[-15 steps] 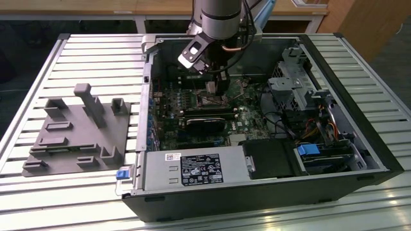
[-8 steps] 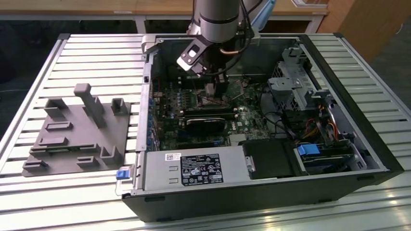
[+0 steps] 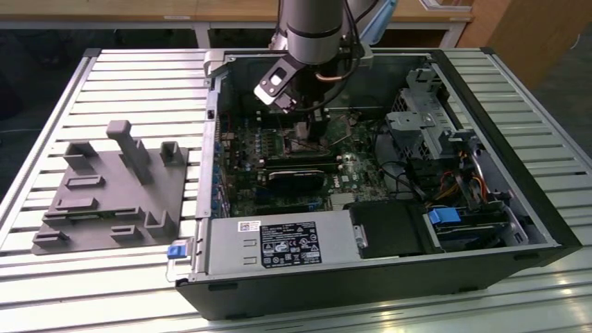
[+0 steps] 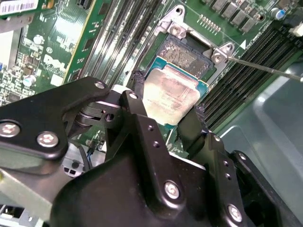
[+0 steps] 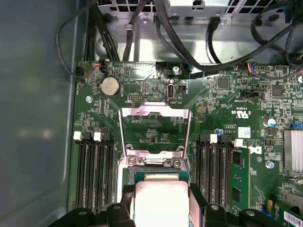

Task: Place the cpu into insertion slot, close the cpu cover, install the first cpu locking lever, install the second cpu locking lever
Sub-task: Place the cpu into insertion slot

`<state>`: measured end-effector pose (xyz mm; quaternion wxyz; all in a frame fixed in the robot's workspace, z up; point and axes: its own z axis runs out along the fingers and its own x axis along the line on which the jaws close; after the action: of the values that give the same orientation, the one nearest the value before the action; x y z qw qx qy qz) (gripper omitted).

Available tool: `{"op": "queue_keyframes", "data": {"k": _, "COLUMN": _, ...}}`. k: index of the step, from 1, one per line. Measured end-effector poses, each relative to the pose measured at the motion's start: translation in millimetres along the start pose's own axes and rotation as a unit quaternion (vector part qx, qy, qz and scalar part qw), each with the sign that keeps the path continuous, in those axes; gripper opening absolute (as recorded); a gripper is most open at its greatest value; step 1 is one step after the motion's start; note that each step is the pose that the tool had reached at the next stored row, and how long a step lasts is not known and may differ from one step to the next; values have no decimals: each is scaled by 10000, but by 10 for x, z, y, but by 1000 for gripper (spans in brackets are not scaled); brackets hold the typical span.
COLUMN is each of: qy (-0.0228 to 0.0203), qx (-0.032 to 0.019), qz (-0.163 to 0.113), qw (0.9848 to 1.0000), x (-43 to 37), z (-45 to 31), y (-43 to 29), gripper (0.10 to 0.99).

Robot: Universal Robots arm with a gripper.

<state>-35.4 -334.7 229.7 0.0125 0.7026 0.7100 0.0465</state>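
In the second wrist view, the jaws are clamped on the cpu [image 4: 173, 97]. 2 black fingers [image 4: 142, 123] press its opposite edges, and its dull silver top faces the camera. The chip hangs low over the insertion slot [image 4: 187, 54], whose dark pin field shows uncovered just beyond the jaws. Whether the chip's underside touches the slot cannot be told, but it does not look fully seated.

Just past the slot, in the first wrist view, the cpu cover [image 5: 156, 112] stands swung up and open. It is a thin silver frame with green board showing through its window. A thin metal rod [image 4: 265, 67] runs off to one side of the jaws from near the slot's corner. It is probably 1 of the locking levers, released. Long black memory slots [image 5: 94, 175] flank the jaws on both sides.

Farther off, black cables [image 5: 189, 47] cross the board's far edge. In the exterior view, the arm [image 3: 312, 28] reaches down into an open computer case [image 3: 324, 291] lying on a slatted worktop [image 3: 93, 291]. A grey fixture [image 3: 111, 201] sits well away from the jaws.

Judged from this, step 1 of 4 is under way and not finished. The cover is not closed and no lever looks latched, so 3 steps remain.
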Motion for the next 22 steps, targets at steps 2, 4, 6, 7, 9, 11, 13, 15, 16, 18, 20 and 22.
{"op": "queue_keyframes", "data": {"k": 2, "qy": -1, "qx": -3, "qz": 12, "qw": 10000, "x": 0, "z": 15, "y": -17, "gripper": 541}}
{"op": "queue_keyframes", "data": {"k": 4, "qy": -3, "qx": -4, "qz": 29, "qw": 10000, "x": -1, "z": 36, "y": -25, "gripper": 541}}
{"op": "queue_keyframes", "data": {"k": 6, "qy": -4, "qx": -4, "qz": 33, "qw": 10000, "x": -2, "z": 64, "y": -31, "gripper": 541}}
{"op": "queue_keyframes", "data": {"k": 7, "qy": -3, "qx": -5, "qz": 33, "qw": 10000, "x": -2, "z": 77, "y": -32, "gripper": 541}}
{"op": "queue_keyframes", "data": {"k": 9, "qy": -3, "qx": -5, "qz": 33, "qw": 10000, "x": -3, "z": 89, "y": -34, "gripper": 541}}
{"op": "queue_keyframes", "data": {"k": 11, "qy": -3, "qx": -4, "qz": 33, "qw": 10000, "x": -3, "z": 97, "y": -35, "gripper": 541}}
{"op": "queue_keyframes", "data": {"k": 13, "qy": -3, "qx": -5, "qz": 33, "qw": 10000, "x": -4, "z": 106, "y": -35, "gripper": 541}}
{"op": "queue_keyframes", "data": {"k": 15, "qy": -3, "qx": -4, "qz": 33, "qw": 10000, "x": -4, "z": 112, "y": -36, "gripper": 541}}
{"op": "queue_keyframes", "data": {"k": 16, "qy": -3, "qx": -4, "qz": 33, "qw": 10000, "x": -4, "z": 115, "y": -36, "gripper": 541}}
{"op": "queue_keyframes", "data": {"k": 18, "qy": -3, "qx": -4, "qz": 33, "qw": 10000, "x": -4, "z": 119, "y": -37, "gripper": 541}}
{"op": "queue_keyframes", "data": {"k": 20, "qy": -3, "qx": -5, "qz": 33, "qw": 10000, "x": -5, "z": 126, "y": -37, "gripper": 541}}
{"op": "queue_keyframes", "data": {"k": 22, "qy": -3, "qx": -5, "qz": 33, "qw": 10000, "x": -5, "z": 135, "y": -38, "gripper": 541}}
